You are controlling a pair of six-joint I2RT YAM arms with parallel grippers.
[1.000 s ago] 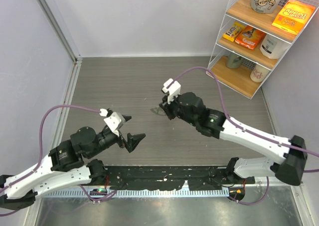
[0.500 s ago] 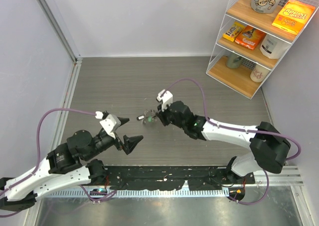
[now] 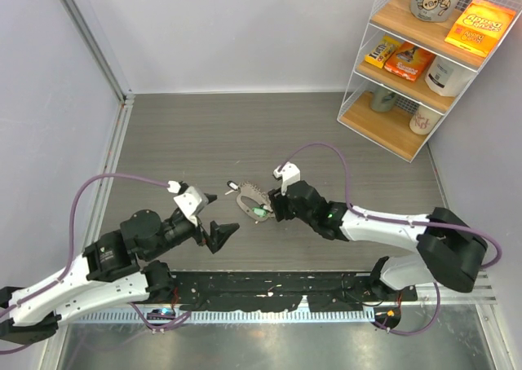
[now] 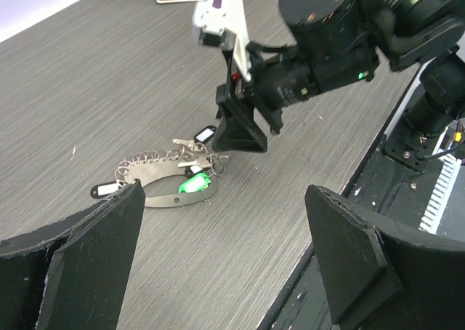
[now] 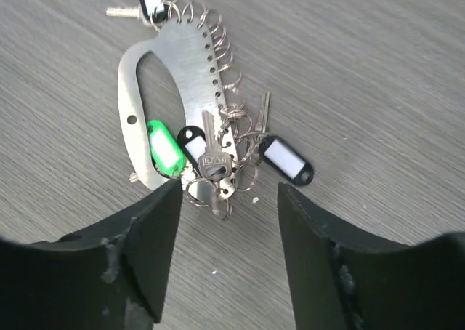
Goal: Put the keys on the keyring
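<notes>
A dark wood-grain desk (image 3: 179,142) seen from above, with two robot arms reaching in from its near edge. The keyring (image 3: 249,197) lies flat near the middle of the desk, slightly towards the near edge. It is a flat, elongated metal loop with a row of small split rings along one side.

Its long axis runs diagonally, from far-left to near-right. The end with the green tag (image 5: 166,150) points near-right, straight at the right pincer (image 3: 271,213).

That pincer is the closer one. Its fingertips sit low over the desk, just off the green end, and its jaws stand partly spread, pinching nothing. The desk shows between them.

The keys (image 5: 213,159) are bunched at this same end — small silver blades, some with dark-framed tags — just beyond the fingertips and roughly in line with the gap. One more tagged key lies at the far end of the loop. Whether each key is actually threaded on a ring cannot be told.

The left pincer (image 3: 220,213) hangs to the near-left of the keyring, apart from it — jaws spread wide and empty, facing the loop's long side.
</notes>
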